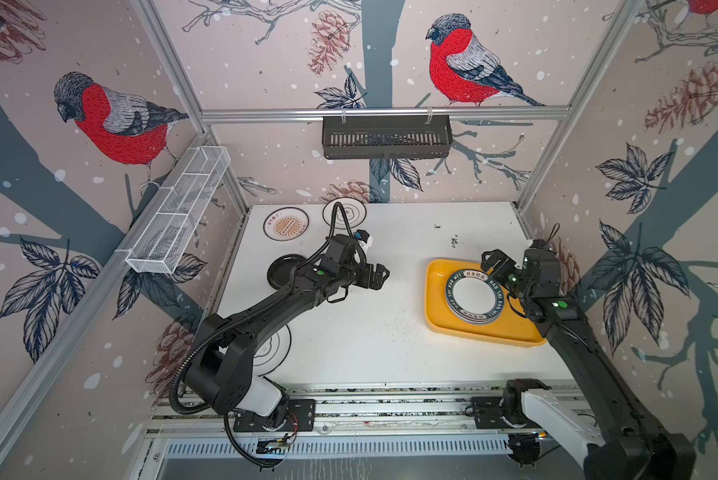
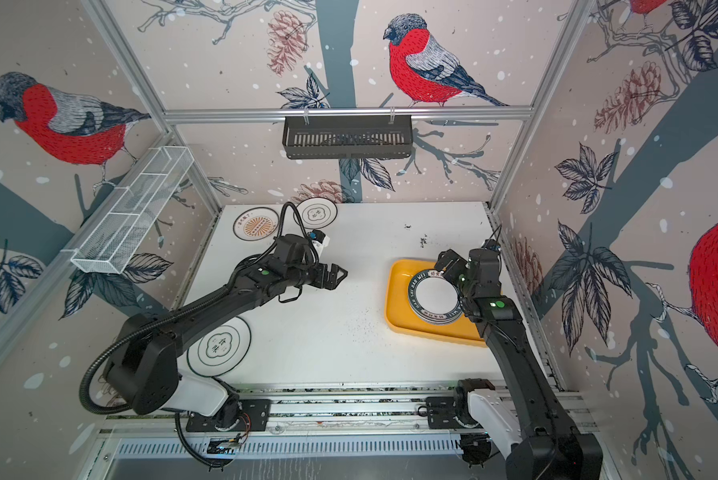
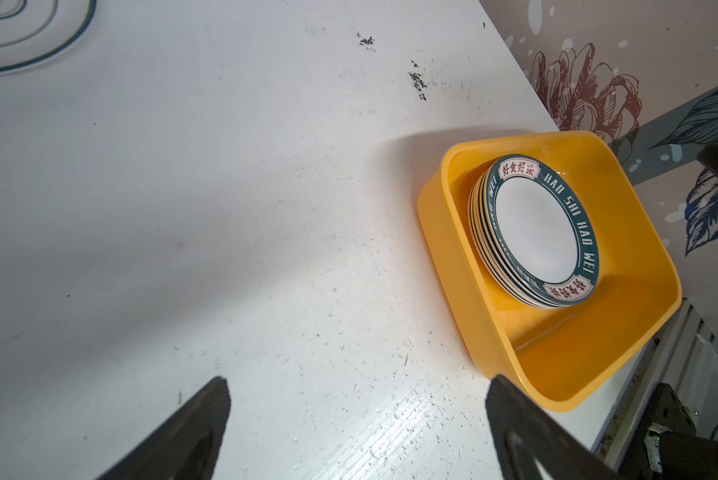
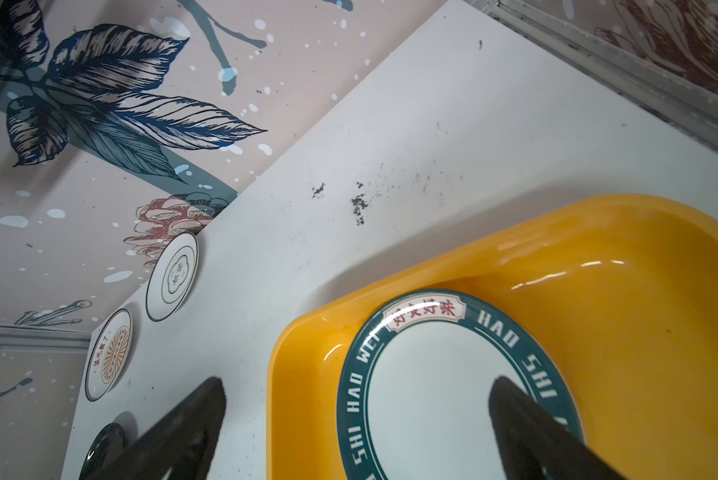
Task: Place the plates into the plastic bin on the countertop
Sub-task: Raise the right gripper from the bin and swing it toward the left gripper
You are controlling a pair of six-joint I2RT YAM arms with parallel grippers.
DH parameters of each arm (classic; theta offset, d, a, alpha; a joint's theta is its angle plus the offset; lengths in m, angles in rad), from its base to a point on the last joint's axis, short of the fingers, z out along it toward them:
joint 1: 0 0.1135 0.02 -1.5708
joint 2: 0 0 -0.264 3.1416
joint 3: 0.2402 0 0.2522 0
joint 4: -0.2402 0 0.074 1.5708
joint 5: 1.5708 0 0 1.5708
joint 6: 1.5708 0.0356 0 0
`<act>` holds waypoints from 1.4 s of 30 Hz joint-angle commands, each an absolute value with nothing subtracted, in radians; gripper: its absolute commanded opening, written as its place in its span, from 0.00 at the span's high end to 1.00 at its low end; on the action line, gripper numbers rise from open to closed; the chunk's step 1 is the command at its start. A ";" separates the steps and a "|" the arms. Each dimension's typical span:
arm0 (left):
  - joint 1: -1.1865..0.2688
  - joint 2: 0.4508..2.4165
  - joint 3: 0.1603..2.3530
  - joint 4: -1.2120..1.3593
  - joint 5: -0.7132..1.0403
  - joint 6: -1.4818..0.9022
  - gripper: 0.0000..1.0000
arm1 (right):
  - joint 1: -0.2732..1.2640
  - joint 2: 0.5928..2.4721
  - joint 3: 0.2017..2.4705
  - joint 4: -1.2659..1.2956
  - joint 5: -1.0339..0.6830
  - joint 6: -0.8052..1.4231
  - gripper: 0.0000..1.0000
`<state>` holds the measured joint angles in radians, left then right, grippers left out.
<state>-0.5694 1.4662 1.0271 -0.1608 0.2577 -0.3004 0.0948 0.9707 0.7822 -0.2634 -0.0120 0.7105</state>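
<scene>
Sitting stacked in yellow-orange plastic bin [image 1: 436, 291] | white plates [image 1: 471, 296], dark green lettered rims | both jaws released, spread wide

White speckled countertop [image 1: 390, 249], bin [image 1: 436, 299] and four loose plates.
Yellow bin right; sunburst plate [image 1: 286, 224] and flower plate [image 2: 316, 214] back left, black plate [image 1: 280, 270] nearer, second flower plate [image 2: 220, 347] front left.

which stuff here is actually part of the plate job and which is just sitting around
Part of the job: yellow plastic bin, green-rimmed plate stack inside it, sunburst plate, black plate, far flower-outline plate, near flower-outline plate, countertop.
Just lying about: black slotted basket, white wire-mesh basket.
</scene>
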 commanded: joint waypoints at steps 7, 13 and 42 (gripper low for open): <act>-0.532 1.424 1.008 -0.112 0.227 -0.342 0.04 | 0.255 1.164 0.919 -0.058 0.135 0.678 0.01; -0.479 1.404 1.003 -0.104 0.233 -0.367 0.04 | 0.350 1.328 1.015 0.003 0.178 0.643 0.01; -0.186 1.331 0.964 -0.078 0.202 -0.436 0.04 | 0.461 1.989 1.614 0.019 -0.045 0.644 0.00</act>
<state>-0.2226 1.3251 0.9680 -0.1207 0.1608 -0.4095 0.4583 1.9568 1.5715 0.0189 -0.0128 0.6334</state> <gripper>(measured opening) 0.963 0.996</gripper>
